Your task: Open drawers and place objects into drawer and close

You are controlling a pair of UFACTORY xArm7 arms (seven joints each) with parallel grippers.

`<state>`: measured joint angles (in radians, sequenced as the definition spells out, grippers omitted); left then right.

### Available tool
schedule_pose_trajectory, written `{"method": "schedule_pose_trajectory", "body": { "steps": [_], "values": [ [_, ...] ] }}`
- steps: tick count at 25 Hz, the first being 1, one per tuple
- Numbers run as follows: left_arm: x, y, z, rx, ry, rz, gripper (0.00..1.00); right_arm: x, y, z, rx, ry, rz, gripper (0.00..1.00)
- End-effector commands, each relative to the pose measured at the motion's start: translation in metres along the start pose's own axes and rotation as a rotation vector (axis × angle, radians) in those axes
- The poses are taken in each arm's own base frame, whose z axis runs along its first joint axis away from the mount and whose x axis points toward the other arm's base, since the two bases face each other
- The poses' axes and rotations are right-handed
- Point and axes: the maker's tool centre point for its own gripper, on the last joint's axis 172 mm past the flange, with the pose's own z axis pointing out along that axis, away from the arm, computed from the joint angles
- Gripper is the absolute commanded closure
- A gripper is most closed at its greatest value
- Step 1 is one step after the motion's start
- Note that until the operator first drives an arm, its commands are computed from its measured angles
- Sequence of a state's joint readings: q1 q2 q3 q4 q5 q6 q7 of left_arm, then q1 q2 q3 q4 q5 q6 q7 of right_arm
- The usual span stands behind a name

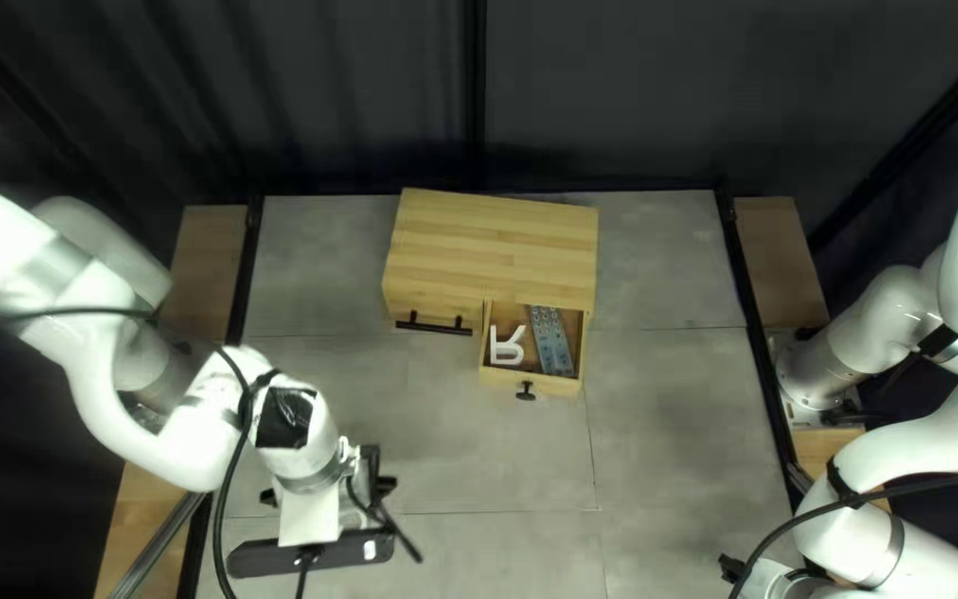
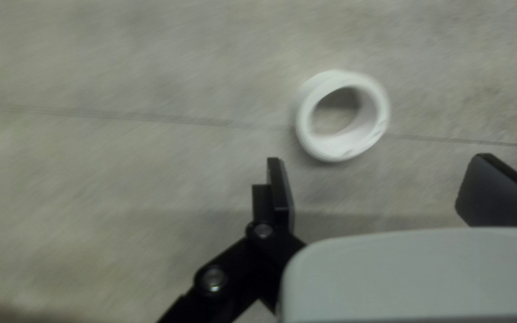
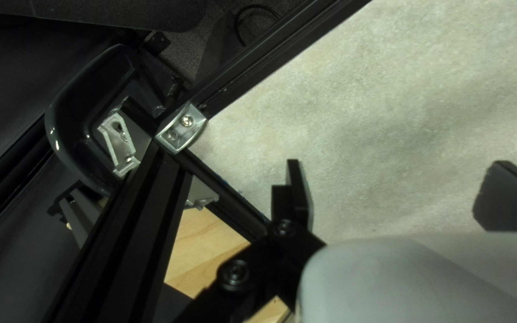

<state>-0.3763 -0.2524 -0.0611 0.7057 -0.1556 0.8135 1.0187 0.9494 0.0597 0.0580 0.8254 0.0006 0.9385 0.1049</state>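
The wooden cabinet (image 1: 496, 239) has its right drawer (image 1: 529, 382) pulled out, holding a white R-shaped letter (image 1: 507, 346) and a grey-blue strip with small buttons (image 1: 551, 339). Its left drawer (image 1: 435, 311) is closed. My left gripper (image 1: 384, 486) points down at the lower left, its fingertips hidden there. In the left wrist view my left gripper (image 2: 381, 179) is open; a white ring (image 2: 342, 116) lies on the table just ahead of it, outside the fingers. Partly showing at the bottom right is my right gripper (image 1: 732, 568); in its wrist view the right gripper (image 3: 397, 186) is open and empty.
Black rails (image 1: 762, 344) run along the table's sides. In the right wrist view, a metal corner bracket (image 3: 182, 127) and a dark frame bar (image 3: 124, 239) lie beside the gripper, with wooden board (image 3: 201, 242) beyond. Cables loop along both arms.
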Motion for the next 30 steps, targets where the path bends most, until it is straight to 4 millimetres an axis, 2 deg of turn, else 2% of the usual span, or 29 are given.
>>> {"method": "schedule_pose_trajectory", "body": {
  "steps": [1, 3, 7, 21, 22, 24, 30],
  "values": [
    [-0.016, -0.072, -0.025, 0.104, 0.017, -0.192, 0.0, 0.0, 0.0, 0.0, 0.0, 0.0, 0.0, 0.0],
    [-0.025, -0.097, -0.029, 0.13, 0.018, -0.283, 0.0, 0.0, 0.0, 0.0, 0.0, 0.0, 0.0, 0.0],
    [-0.033, -0.126, -0.027, 0.148, -0.005, -0.421, 0.0, 0.0, 0.0, 0.0, 0.0, 0.0, 0.0, 0.0],
    [-0.033, -0.126, -0.027, 0.148, -0.005, -0.421, 0.0, 0.0, 0.0, 0.0, 0.0, 0.0, 0.0, 0.0],
    [-0.037, -0.127, -0.025, 0.125, -0.002, -0.453, 0.0, 0.0, 0.0, 0.0, 0.0, 0.0, 0.0, 0.0],
    [-0.044, -0.134, -0.022, 0.09, -0.023, -0.513, 0.0, 0.0, 0.0, 0.0, 0.0, 0.0, 0.0, 0.0],
    [-0.061, -0.173, -0.016, 0.026, -0.116, -0.739, 0.0, 0.0, 0.0, 0.0, 0.0, 0.0, 0.0, 0.0]
  ]
}}
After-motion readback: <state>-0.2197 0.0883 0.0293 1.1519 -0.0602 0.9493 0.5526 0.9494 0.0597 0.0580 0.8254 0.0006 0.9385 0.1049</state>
